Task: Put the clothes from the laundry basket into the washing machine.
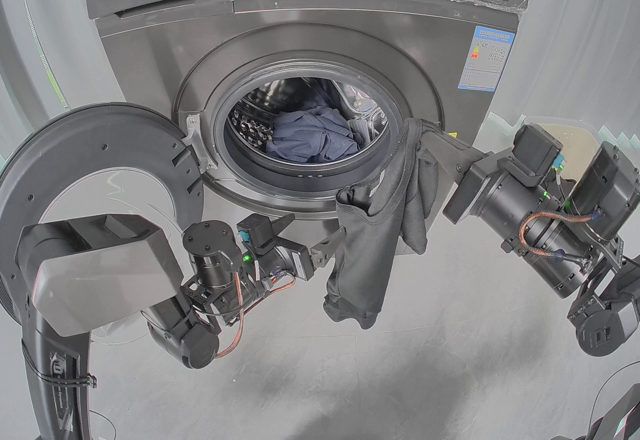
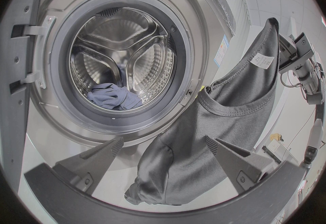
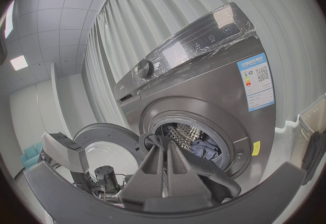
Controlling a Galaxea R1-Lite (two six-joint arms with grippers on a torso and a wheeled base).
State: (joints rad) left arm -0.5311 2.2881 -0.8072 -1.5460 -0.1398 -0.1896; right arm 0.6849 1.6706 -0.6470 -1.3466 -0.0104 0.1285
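A: How far along is it?
B: One blue garment (image 1: 313, 136) lies inside the washing machine (image 1: 167, 61). A dark shirt (image 1: 373, 228) hangs just outside its opening, with the right tool (image 1: 415, 126) clamped on the collar.
A: And the left tool (image 1: 331, 241)?
B: Fingers apart, beside the shirt's left edge. The shirt isn't in yet, I'd say.

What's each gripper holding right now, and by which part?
The right gripper is shut on the dark shirt, pinching its top edge by the collar. The left gripper is open beside the shirt, holding nothing.
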